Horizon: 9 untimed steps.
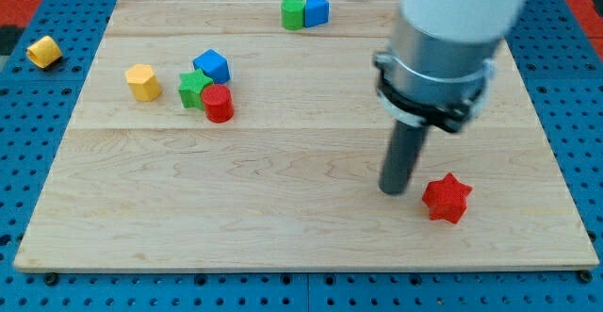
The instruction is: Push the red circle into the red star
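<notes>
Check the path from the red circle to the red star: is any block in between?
No block lies between the red circle and the red star. Only my tip stands there, just left of the star.

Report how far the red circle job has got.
Done: nothing visible yet. The red circle sits at the view's left, against the green star, far from the red star. In hand: my tip rests just left of the red star, nowhere near the circle. Left: get behind the circle and push it rightward into the star.
</notes>
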Motion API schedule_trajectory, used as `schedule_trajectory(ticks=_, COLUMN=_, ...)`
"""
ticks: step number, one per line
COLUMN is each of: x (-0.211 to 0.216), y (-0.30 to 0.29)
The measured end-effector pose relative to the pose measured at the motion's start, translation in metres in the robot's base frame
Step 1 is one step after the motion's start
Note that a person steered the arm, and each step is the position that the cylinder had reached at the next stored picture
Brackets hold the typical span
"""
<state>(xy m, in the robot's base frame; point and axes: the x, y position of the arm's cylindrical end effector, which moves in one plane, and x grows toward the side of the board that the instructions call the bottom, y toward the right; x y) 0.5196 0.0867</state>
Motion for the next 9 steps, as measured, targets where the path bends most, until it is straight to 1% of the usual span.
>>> schedule_trajectory(ticks=1, x=-0.054, y=-0.004)
schedule_trajectory(ticks=2, x=-0.074, y=-0.011)
schedule_trajectory(ticks=3, x=-0.082, y=-0.066)
schedule_trajectory(ticks=4, x=-0.131, y=-0.093)
schedule_trajectory(ticks=5, x=-0.153, y=-0.139)
schedule_trajectory(ticks=6, x=-0.127, y=-0.207)
schedule_trajectory(ticks=7, x=-0.107, y=-0.243)
schedule_trajectory(ticks=8, x=-0.059, y=-0.23)
schedule_trajectory(ticks=9, x=-0.047, y=-0.172)
